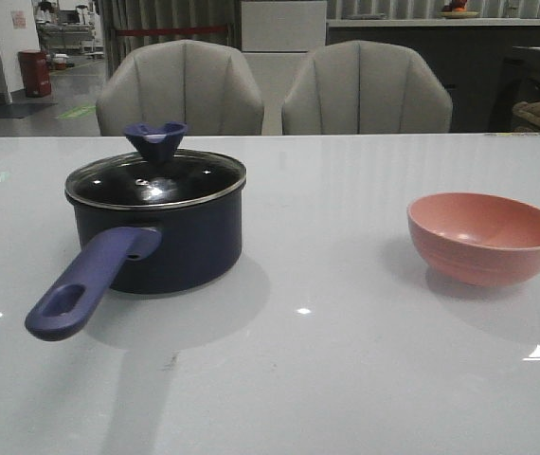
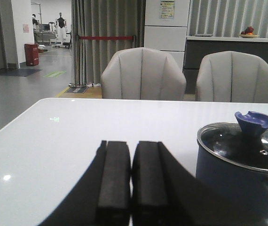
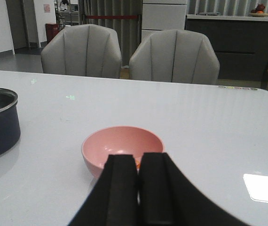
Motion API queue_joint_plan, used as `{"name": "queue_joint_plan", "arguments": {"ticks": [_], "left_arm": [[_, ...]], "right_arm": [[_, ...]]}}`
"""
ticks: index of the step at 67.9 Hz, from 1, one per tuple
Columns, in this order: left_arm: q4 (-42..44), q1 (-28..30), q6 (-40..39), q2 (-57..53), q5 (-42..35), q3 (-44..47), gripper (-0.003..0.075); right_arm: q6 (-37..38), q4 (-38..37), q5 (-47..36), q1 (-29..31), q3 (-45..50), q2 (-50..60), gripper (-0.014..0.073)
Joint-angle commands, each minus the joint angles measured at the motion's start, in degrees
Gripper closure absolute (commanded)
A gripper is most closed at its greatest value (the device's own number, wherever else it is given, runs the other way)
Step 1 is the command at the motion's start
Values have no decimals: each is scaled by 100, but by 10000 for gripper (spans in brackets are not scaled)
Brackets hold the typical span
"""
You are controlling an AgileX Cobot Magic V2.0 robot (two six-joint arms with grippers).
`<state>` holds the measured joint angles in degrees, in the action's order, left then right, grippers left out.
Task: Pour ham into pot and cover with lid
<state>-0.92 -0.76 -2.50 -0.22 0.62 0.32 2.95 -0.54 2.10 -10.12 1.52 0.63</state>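
Glass lid (image 1: 155, 177) covers pot (image 1: 161, 248); pink bowl (image 1: 485, 237) apart.

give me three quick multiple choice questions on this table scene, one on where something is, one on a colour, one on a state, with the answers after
1. Where does the lid sit?
A. flat on the table beside the bowl
B. on top of the pot
C. inside the bowl

2. What colour is the bowl?
A. pink
B. green
C. white

3. How does the left gripper stand?
A. clamped on the pot handle
B. wide open over the bowl
C. shut on nothing, fingers together

Answers:
1 B, the front view shows the glass lid covering the mouth of the pot, knob up.
2 A, the bowl is pink in both the front and right wrist views.
3 C, the left wrist view shows the two fingers pressed together above the table, apart from the pot.
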Motion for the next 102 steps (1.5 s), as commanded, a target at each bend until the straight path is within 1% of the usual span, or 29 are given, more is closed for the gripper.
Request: {"name": "queue_joint_plan", "arguments": {"ticks": [1,44,50,63,68,71,81,85,89,93,98,102], "left_arm": [[-40,9,-33,-106,-466,123,607],[-40,9,-33,-106,-517,123,607],[-40,9,-33,-106,-742,123,607],[-27,9,-23,-106,-1591,84,607],[-27,9,-23,-106,-1678,-36,607],[-27,9,-23,-93,-1601,-160,607],[-27,9,-23,229,-767,-880,607],[-27,9,-23,452,-250,-1226,607],[-27,9,-23,739,524,-1641,607],[-27,9,-23,1008,1004,-1972,607],[-104,9,-23,1362,1322,-2315,607],[-111,9,-23,1537,1322,-2414,607]], "right_arm": [[-6,-46,-506,40,-27,110,432],[-6,-46,-506,40,-27,110,432],[-6,-46,-506,40,-27,110,432],[-6,-46,-506,40,-27,110,432],[-6,-46,-506,40,-27,110,432],[-6,-46,-506,40,-27,110,432],[-6,-46,-506,40,-27,110,432],[-6,-46,-506,40,-27,110,432],[-6,-46,-506,40,-27,110,432],[-6,-46,-506,40,-27,110,432],[-6,-46,-506,40,-27,110,432],[-6,-46,-506,40,-27,110,432]]}}
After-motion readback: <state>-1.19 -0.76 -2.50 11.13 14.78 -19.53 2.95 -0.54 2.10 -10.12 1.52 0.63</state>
